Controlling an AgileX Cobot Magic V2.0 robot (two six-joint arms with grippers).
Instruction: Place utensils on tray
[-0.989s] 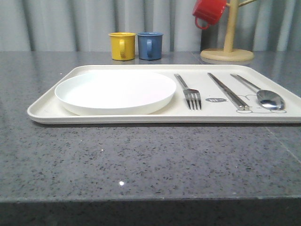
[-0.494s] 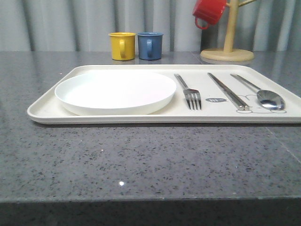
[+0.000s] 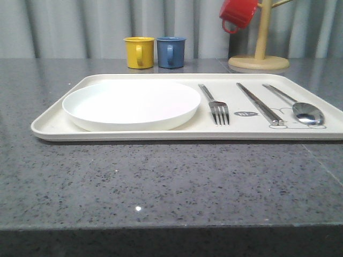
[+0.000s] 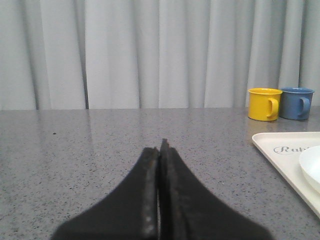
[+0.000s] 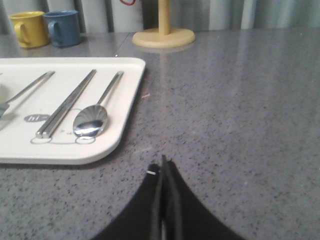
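- Your table is dark grey stone, speckled with black and pale flecks.
- The tray is cream; you can see a grey drawing with a small dark oval mark near the chopsticks, and grey cursive script in the left wrist view.
- The plate on it is plain white.
- The fork, chopsticks and spoon are shiny silver.
- Behind the tray you have a yellow mug and a blue mug.
- A red mug hangs on a pale wooden mug stand.
- The curtain behind is light grey with vertical folds.
- Both arms' fingers are matte black.
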